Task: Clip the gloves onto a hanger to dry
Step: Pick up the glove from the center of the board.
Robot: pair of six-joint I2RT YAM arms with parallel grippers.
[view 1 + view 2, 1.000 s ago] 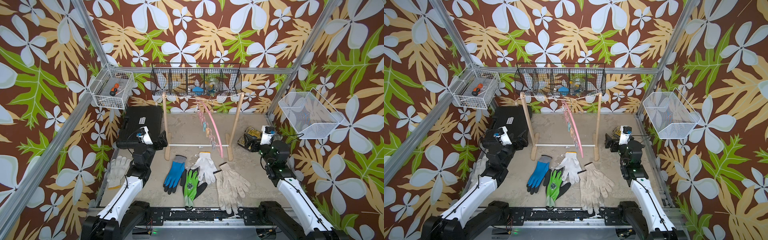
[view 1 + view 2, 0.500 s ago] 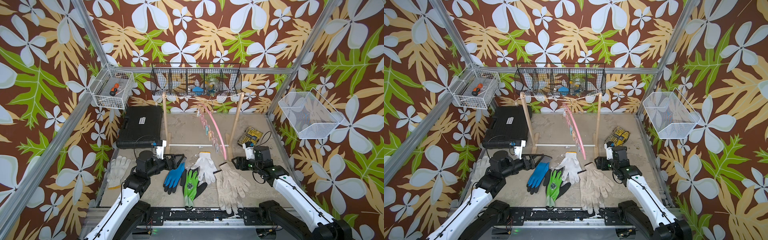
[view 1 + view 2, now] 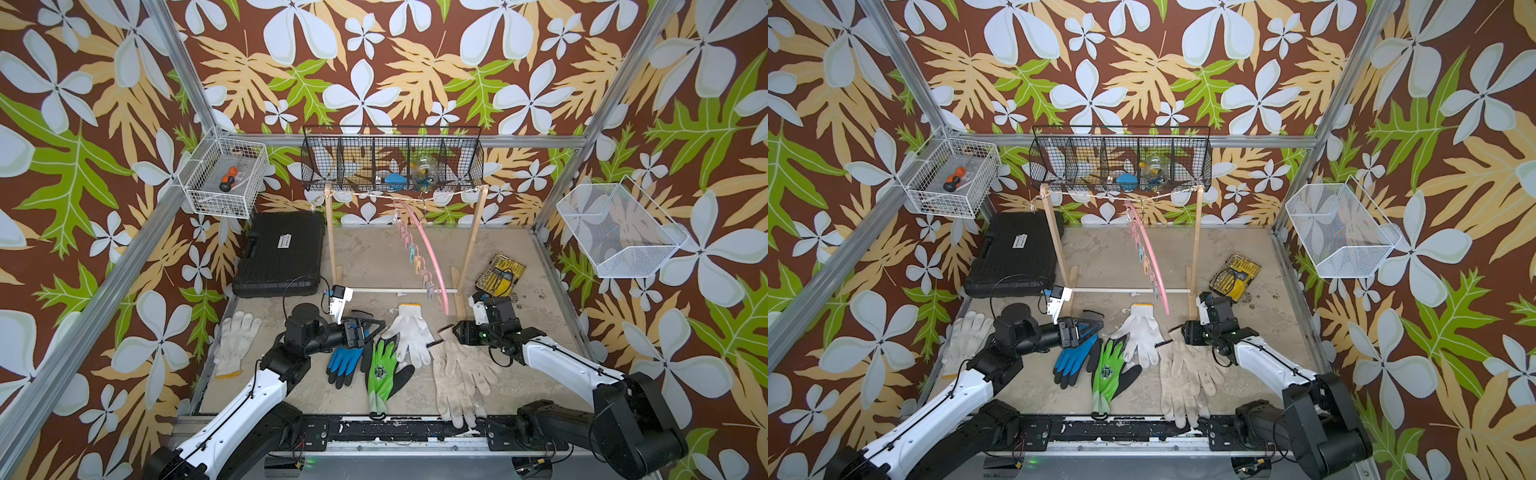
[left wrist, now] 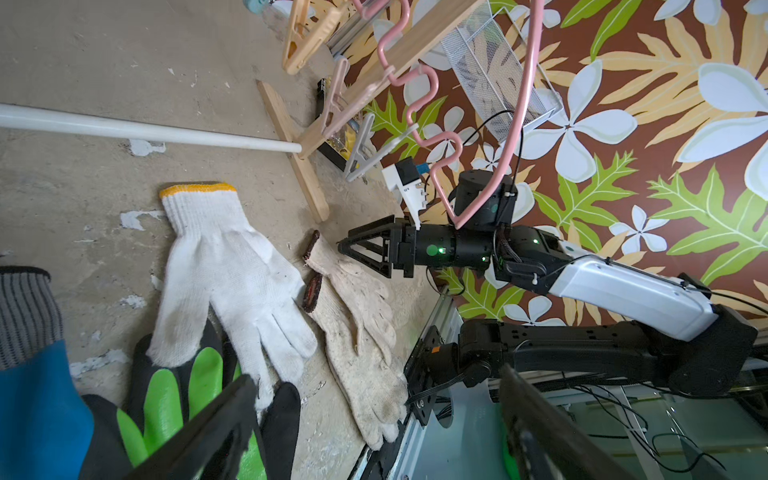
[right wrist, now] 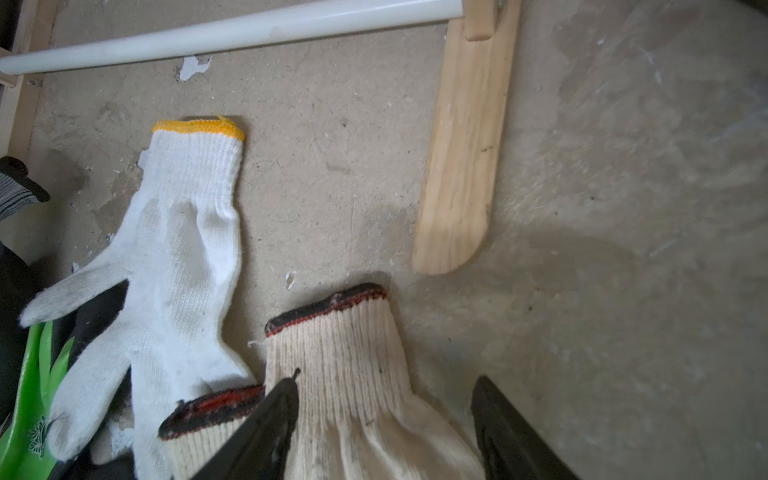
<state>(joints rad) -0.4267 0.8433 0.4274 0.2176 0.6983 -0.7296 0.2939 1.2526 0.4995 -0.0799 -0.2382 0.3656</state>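
Between the spread jaws of the right end effector (image 5: 386, 377) lies the cuff of a beige glove (image 5: 338, 353).

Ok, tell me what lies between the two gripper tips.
The white glove with the yellow cuff lies flat between the left gripper and the right gripper, with the dark cuffs of the beige gloves beside the right one; both top views show it.
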